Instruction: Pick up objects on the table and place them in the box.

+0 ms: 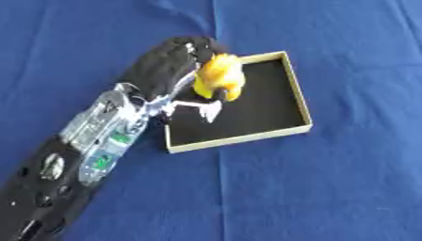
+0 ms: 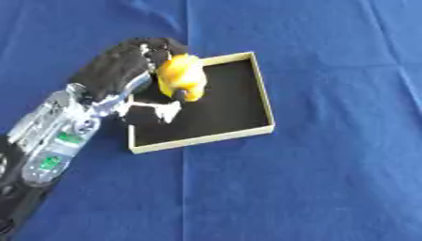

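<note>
Nearest the camera, the robot's left forearm (image 1: pixel 91 136), black with silver and clear housings, enters from the lower left corner and runs diagonally up toward the centre of the blue cloth-covered table (image 1: pixel 329 188). Left hand (image 1: pixel 169 68): black, positioned over the far-left corner region of the box, fingers curled around a yellow-orange object (image 1: pixel 219 77). Object: rounded, yellow with orange shading and a small dark patch at its lower edge; its exact identity cannot be made out, though it appears to be a soft toy or fruit-like item. It is held above the dark floor of the box, apparently not yet resting on it. A pale, light-coloured part shows just beneath the hand against the box floor; whether it belongs to the hand or to the object is unclear. Box (image 1: pixel 306 108): shallow, rectangular, with tan walls and a black interior, otherwise holding nothing visible. The right hand appears in neither view.

Progress, as judged: the object has been picked up and carried over the box; release remains. No other loose objects are visible on the cloth.
</note>
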Controlling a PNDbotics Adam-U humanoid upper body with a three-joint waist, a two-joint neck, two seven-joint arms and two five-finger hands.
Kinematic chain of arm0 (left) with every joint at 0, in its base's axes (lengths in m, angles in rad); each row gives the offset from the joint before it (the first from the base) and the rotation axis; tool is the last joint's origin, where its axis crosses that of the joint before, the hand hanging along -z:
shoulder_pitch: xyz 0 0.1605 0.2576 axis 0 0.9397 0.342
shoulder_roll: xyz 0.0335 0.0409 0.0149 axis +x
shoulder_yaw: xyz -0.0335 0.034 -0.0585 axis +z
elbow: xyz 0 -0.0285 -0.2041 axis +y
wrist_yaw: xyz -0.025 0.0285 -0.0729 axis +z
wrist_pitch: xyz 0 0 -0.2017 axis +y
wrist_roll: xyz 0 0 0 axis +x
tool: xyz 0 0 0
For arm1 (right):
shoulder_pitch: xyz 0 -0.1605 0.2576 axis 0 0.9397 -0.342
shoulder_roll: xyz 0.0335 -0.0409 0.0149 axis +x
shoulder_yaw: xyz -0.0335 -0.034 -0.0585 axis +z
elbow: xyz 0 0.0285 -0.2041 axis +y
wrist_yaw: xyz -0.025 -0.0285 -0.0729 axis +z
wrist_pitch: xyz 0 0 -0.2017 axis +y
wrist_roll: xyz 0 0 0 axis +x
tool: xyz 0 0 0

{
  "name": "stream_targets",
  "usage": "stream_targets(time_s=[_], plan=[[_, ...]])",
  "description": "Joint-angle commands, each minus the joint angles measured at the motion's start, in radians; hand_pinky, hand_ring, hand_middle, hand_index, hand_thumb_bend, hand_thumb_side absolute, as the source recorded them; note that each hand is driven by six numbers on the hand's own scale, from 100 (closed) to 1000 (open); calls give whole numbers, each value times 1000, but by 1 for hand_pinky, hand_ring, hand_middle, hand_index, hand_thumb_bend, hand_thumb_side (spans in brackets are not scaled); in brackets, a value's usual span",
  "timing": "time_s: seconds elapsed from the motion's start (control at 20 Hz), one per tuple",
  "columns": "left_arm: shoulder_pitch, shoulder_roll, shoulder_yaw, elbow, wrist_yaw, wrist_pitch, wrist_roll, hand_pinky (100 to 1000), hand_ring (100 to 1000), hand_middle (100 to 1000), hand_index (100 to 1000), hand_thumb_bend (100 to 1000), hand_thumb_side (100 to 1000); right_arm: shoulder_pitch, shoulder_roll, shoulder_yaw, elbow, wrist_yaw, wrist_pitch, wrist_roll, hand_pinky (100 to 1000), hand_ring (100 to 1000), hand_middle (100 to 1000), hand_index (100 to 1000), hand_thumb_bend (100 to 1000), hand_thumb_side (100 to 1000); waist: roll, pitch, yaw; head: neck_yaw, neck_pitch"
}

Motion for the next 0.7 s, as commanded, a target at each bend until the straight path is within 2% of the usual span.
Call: stream_targets(time_s=[0.05,0.15,0.3,0.5,0.7], plan=[[-6,34,84,-121,114,47,46,915,853,828,857,100,515,-3,-33,-22,-16,6,-3,-12,796,885,726,789,100,816,-10,-29,4,-17,-1],[-7,42,120,-141,206,50,98,920,844,823,828,100,577,-4,-34,-25,-16,7,-8,-15,796,885,727,789,100,815,-11,-30,8,-20,-2],[-4,52,160,-147,318,25,174,924,843,827,829,100,597,-3,-35,-30,-16,7,-14,-20,796,885,727,789,100,814,-14,-32,15,-19,-2],[4,55,194,-148,418,-32,192,925,836,820,817,100,601,-3,-34,-31,-16,6,-17,-22,796,885,727,789,100,813,-17,-35,19,-15,0],[7,53,217,-148,454,-55,195,918,819,801,790,100,551,-2,-34,-32,-16,6,-17,-23,796,886,728,790,100,813,-21,-37,22,-16,-1]])
